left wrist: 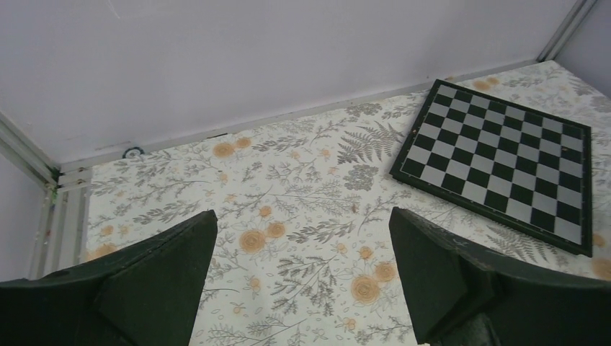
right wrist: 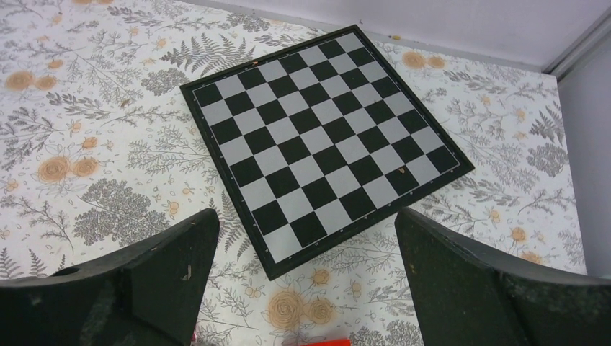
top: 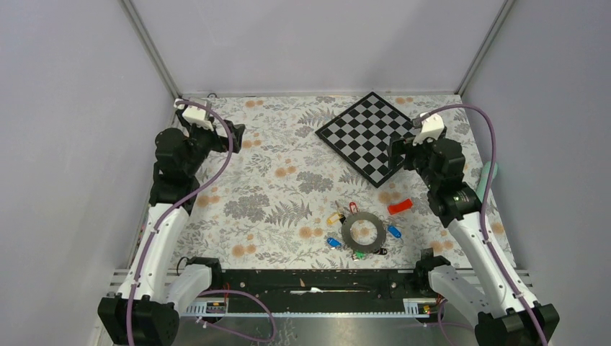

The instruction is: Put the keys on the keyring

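Observation:
The dark grey keyring [top: 364, 232] lies flat near the table's front middle in the top view. Keys with oval tags lie round it: yellow [top: 333, 218] and red [top: 353, 208] at its upper left, blue [top: 333, 243] at its left, blue [top: 394, 232] at its right, green [top: 359, 254] and black [top: 380, 251] below it. My left gripper [top: 238, 135] is open and empty, held high at the back left [left wrist: 302, 231]. My right gripper [top: 398, 150] is open and empty, held high over the chequered board's near edge [right wrist: 306, 231]. Neither wrist view shows the keyring.
A black-and-white chequered board [top: 369, 137] lies at the back right; it also shows in the left wrist view [left wrist: 504, 162] and the right wrist view [right wrist: 320, 137]. A plain red oblong block [top: 399, 207] lies right of the keys, its edge showing in the right wrist view [right wrist: 328, 343]. A teal object [top: 489, 175] sits at the right wall.

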You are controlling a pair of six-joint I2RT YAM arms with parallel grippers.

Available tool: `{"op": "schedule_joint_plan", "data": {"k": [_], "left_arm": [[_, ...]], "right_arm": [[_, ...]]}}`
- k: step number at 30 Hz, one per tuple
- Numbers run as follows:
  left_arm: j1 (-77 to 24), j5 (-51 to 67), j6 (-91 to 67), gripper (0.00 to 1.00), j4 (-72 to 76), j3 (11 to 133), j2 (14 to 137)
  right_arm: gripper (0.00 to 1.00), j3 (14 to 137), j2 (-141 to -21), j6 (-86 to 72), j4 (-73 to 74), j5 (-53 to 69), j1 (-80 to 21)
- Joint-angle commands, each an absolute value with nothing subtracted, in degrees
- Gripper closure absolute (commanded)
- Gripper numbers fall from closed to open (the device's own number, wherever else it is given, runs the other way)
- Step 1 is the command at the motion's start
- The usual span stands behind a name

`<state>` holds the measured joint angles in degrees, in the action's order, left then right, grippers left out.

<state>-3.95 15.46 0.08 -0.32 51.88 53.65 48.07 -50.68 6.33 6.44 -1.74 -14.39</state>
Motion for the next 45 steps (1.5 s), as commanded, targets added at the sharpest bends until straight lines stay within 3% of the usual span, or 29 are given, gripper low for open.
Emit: {"op": "schedule_joint_plan", "data": {"k": [1,45], "left_arm": [[-3.23,20.13,-4.24,0.01,1.26,51.3,53.13],[-1.93,28.53,-1.75,0.01,-1.05,51.27,55.19]], "right_arm": [[0.0,46.58,-47.9,2.86,3.05,1.24,-11.82],[0.0,47.78,-45.95,9.2,8.23,6.15,-10.31]]}}
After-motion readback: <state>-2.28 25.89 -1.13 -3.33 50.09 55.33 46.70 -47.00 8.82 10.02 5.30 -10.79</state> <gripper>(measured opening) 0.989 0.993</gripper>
